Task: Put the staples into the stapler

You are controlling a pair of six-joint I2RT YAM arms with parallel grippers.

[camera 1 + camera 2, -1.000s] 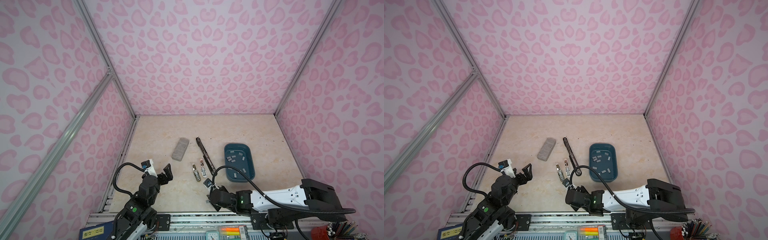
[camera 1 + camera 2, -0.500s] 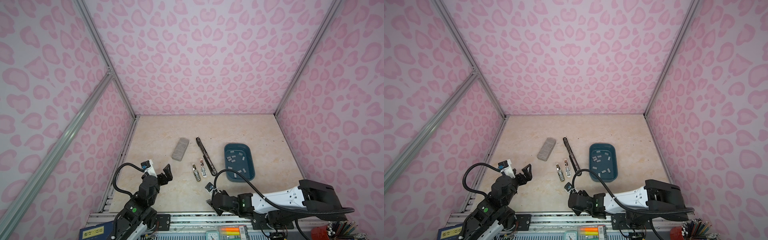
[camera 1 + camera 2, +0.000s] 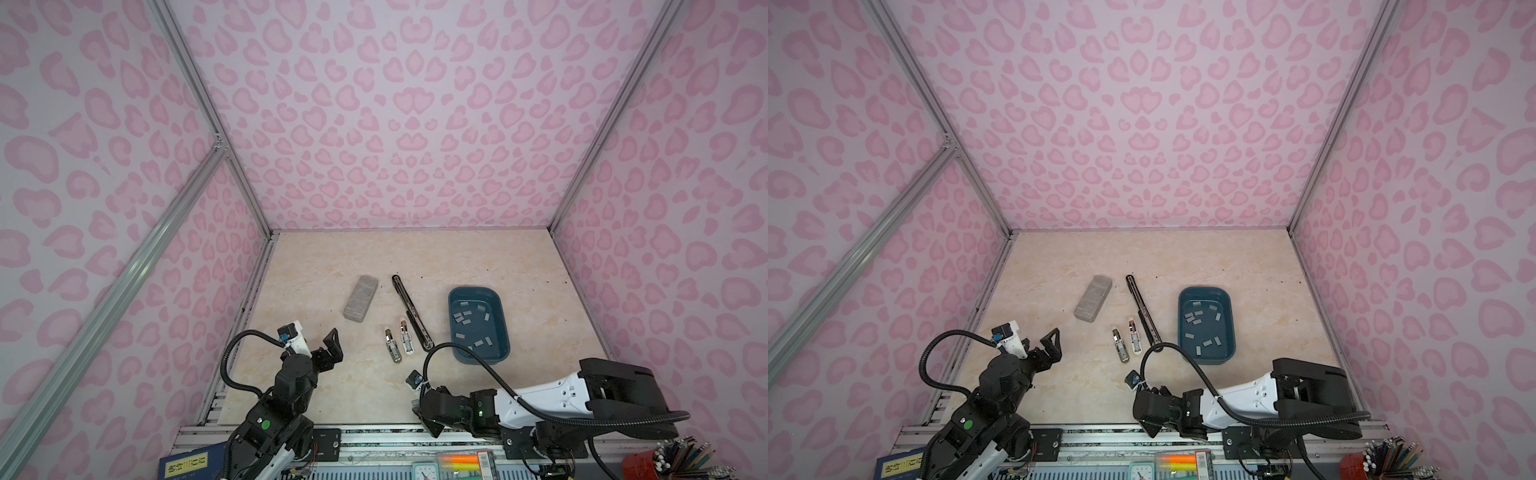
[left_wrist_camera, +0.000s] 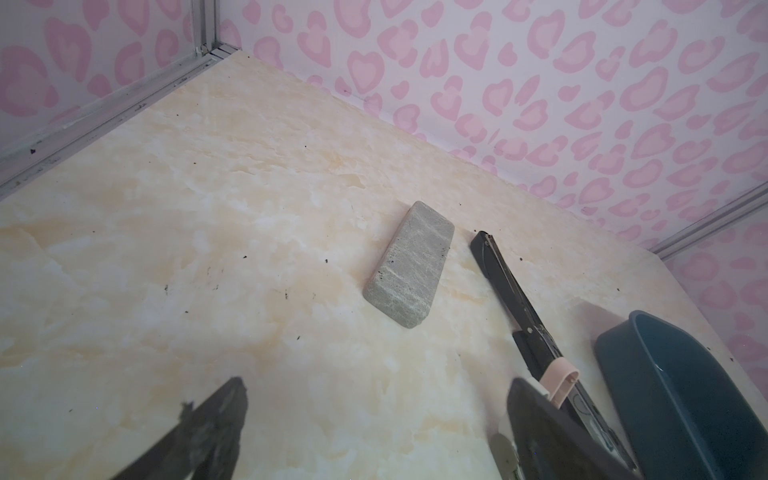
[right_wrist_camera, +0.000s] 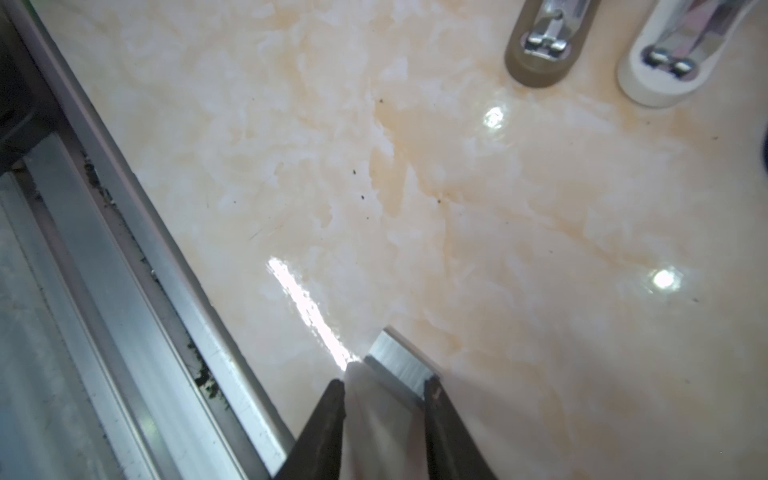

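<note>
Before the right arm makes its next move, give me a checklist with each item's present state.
1. Staple strip at the fingertips of the right tool: ok.
2. Firm grip on it: cannot tell; contact on one side is blurred.
3. Black stapler lying opened flat: ok.
4. Approach to it: not ok; a brown clipper and a white clipper lie close beside its near end.
5. Left tool wide open, apart from the stapler: ok.
6. Spare staples in the blue tray: ok.

field notes, my rig: left arm (image 3: 291,374) black and white, green dot, white wrist camera (image 3: 293,332). right arm (image 3: 548,395) white shell, black shoulder housing, ribbed black cable (image 3: 598,423).
</note>
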